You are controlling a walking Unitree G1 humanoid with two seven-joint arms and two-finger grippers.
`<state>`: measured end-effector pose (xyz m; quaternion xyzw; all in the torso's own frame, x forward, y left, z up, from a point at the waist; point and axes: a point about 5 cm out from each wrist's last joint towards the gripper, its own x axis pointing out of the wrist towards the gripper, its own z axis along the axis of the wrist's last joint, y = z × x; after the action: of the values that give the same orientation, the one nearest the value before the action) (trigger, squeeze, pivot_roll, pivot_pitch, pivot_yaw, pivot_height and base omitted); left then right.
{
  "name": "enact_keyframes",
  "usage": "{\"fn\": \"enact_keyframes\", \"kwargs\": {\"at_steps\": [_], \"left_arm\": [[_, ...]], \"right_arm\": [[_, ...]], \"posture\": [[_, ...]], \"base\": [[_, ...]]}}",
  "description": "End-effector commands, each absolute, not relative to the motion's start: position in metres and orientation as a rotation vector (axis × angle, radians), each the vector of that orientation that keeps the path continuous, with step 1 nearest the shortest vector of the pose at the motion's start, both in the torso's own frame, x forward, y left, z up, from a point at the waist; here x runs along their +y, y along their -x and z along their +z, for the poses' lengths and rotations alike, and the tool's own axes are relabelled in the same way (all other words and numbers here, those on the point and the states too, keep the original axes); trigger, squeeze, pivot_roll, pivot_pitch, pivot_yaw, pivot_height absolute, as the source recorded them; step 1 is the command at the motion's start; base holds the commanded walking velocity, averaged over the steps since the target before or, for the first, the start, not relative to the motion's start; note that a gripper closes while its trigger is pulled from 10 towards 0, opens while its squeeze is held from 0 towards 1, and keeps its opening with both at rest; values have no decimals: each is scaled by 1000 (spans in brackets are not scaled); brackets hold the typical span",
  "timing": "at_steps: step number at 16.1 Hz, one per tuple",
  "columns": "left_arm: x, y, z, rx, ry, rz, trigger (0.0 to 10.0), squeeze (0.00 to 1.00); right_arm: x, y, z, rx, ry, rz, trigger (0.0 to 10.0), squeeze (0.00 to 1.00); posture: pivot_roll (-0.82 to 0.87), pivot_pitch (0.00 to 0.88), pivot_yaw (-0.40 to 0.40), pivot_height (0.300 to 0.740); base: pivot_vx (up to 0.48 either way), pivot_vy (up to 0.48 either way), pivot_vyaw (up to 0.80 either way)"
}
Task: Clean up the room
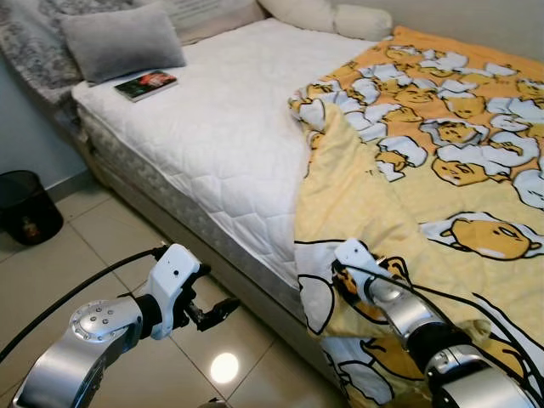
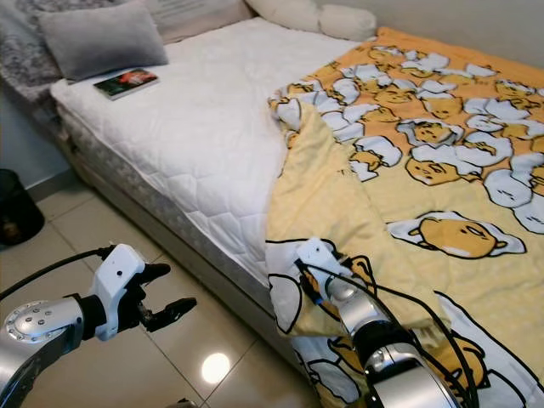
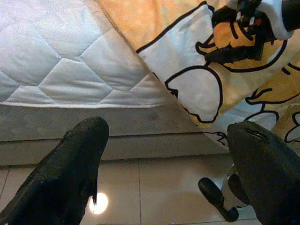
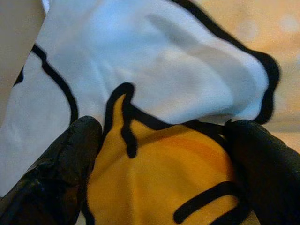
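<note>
From the left eye I see the bed (image 1: 212, 144) with its white mattress bare on the left half and the yellow cartoon blanket (image 1: 442, 144) bunched toward 3 o'clock, its near corner drooping over the bed's edge. A book (image 1: 146, 84) lies near a grey pillow (image 1: 123, 38) at 11 o'clock, and a black bin (image 1: 28, 206) stands on the floor at 9 o'clock. My left gripper (image 1: 212, 313) hangs over the floor tiles, fingers apart and holding nothing.

The right eye shows my right gripper (image 2: 316, 285) pressed into the blanket's hanging corner at 5 o'clock.

In the left wrist view the two fingers (image 3: 70, 173) stand wide, aimed at the mattress edge and that corner.

In the right wrist view both fingers (image 4: 56, 173) sit spread against the cloth, with a fold between them, not yet pinched.

I judge the step in hand is making the bed. Next I should close on the corner and draw it across toward 10 o'clock.
</note>
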<state>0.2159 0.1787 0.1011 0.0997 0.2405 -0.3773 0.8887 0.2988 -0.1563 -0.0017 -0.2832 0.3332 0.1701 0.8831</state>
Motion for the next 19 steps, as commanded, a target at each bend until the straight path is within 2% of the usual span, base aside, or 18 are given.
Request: {"fn": "enact_keyframes", "kwargs": {"at_steps": [1, 2, 5, 10, 19], "left_arm": [[180, -212, 104, 508, -218, -793, 10000, 475], [180, -210, 105, 513, -221, -795, 10000, 220], [180, -203, 105, 541, -228, -828, 10000, 0], [181, -197, 105, 573, -241, -844, 10000, 0], [180, -197, 106, 579, -248, -845, 10000, 0]], "right_arm": [[-156, -299, -4, 702, 624, 356, 10000, 0], [-158, -299, -5, 706, 651, 343, 10000, 0], [-162, -303, -2, 702, 700, 317, 0, 0], [-160, -306, -1, 693, 746, 327, 0, 0], [-161, -305, -1, 709, 706, 334, 0, 0]], "posture": [[135, 0, 14, 740], [139, 0, 15, 740], [152, 0, 18, 740], [165, 0, 13, 740], [167, 0, 12, 740]], "base": [[0, 0, 0], [0, 0, 0], [0, 0, 0], [0, 0, 0], [0, 0, 0]]}}
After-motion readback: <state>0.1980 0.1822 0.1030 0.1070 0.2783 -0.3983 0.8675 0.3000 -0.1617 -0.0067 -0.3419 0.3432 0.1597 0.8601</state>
